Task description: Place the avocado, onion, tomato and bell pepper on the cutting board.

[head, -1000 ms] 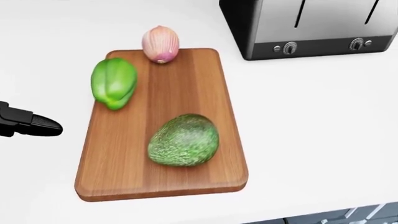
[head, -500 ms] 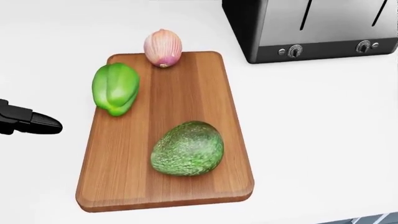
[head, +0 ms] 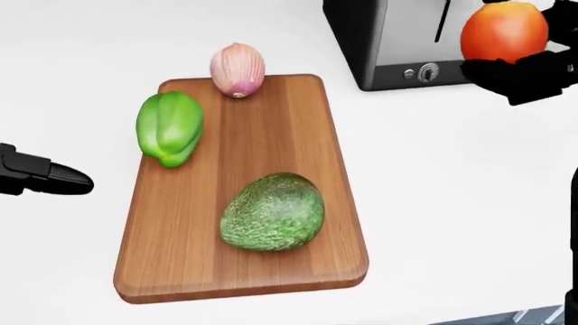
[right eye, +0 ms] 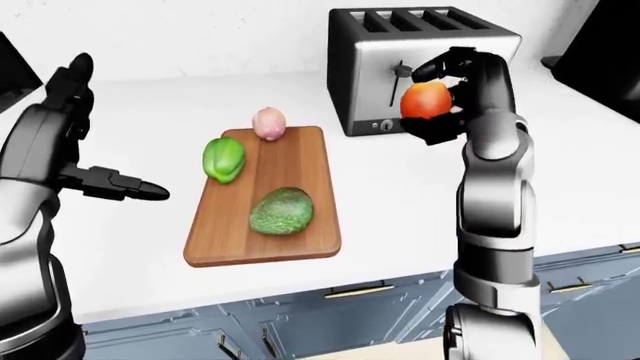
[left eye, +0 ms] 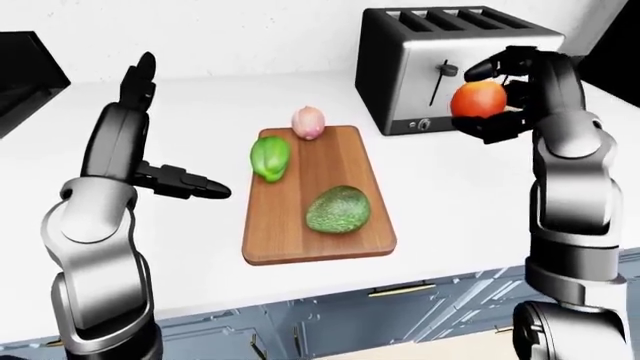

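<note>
A wooden cutting board [head: 262, 135] lies on the white counter. On it rest the green bell pepper [head: 169, 127] at the left edge, the pinkish onion [head: 238, 70] at the top edge and the rough green avocado [head: 272, 212] lower down. The red-orange tomato [left eye: 478, 98] is held in the air to the right of the board, level with the toaster's face, with my right hand [left eye: 492, 99] shut round it. Left of the board, my left hand [left eye: 182, 127] stands open and empty, one finger up and the thumb [head: 63, 181] pointing at the board.
A black and steel four-slot toaster [left eye: 440, 56] stands just right of the board's top end. A dark appliance [left eye: 25, 75] sits at the far left. The counter edge and blue-grey drawers [left eye: 400, 307] run along the bottom.
My right hand has come into the head view at the top right, carrying the tomato. The board's vegetables and the left hand have stayed put.
</note>
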{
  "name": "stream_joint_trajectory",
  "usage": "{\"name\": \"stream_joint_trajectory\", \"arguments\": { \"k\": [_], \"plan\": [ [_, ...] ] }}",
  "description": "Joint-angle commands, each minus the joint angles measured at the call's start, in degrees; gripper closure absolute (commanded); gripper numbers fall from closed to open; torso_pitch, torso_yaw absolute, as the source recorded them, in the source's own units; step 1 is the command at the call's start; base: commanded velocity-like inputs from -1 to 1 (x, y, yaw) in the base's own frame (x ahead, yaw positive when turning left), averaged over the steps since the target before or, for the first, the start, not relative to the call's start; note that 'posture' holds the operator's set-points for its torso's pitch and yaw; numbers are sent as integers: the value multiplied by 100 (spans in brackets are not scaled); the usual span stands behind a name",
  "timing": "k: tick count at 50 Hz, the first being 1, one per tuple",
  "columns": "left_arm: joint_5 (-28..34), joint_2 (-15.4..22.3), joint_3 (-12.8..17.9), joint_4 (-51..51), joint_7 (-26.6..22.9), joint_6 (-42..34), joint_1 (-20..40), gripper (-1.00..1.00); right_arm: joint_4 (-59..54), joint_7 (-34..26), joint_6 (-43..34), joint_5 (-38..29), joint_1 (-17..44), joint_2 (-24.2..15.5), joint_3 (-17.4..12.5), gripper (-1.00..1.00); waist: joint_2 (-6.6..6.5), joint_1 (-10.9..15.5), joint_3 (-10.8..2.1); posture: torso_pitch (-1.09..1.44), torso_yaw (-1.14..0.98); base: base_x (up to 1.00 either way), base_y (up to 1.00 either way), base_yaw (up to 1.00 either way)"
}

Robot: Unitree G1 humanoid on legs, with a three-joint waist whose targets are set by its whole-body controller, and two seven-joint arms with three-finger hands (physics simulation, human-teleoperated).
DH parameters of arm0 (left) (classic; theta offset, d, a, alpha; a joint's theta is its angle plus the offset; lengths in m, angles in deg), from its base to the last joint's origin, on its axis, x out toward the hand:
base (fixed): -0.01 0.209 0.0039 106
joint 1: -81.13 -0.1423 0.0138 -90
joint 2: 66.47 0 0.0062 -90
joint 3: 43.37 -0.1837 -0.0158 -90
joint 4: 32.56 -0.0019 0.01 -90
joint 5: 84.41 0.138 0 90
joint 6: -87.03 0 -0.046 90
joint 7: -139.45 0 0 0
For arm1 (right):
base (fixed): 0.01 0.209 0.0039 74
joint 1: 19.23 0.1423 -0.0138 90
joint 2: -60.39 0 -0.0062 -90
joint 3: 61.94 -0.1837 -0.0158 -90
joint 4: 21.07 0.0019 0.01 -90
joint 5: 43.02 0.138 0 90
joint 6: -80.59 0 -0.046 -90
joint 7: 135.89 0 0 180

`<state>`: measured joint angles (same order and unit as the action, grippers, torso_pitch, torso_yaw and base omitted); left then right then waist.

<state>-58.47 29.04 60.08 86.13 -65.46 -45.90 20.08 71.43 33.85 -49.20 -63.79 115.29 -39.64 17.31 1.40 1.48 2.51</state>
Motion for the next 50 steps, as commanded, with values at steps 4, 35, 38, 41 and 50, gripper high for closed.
{"name": "stream_joint_trajectory", "arguments": {
  "k": [4,35,38,41,50],
  "plan": [
    [36,63,14,135,66,134,193,-100,568,-327,-198,-34,208,113,38,52,-30,-19,-145,0,0,0,0,0],
    [-7,17,99,270,115,190,-46,-100,-423,-463,530,-349,1035,1799,974,54,-239,-133,-178,0,0,0,0,0],
    [5,22,85,252,112,172,-7,-100,-543,-443,598,-341,1086,1854,992,53,-245,-134,-178,0,0,0,0,0],
    [4,26,82,247,105,184,-8,-100,-688,-406,720,-335,1079,1930,1036,53,-251,-136,-177,0,0,0,0,0],
    [-10,56,109,279,75,141,12,-100,-864,-364,900,-368,946,2099,1125,52,-261,-141,-184,0,0,0,0,0]
  ]
}}
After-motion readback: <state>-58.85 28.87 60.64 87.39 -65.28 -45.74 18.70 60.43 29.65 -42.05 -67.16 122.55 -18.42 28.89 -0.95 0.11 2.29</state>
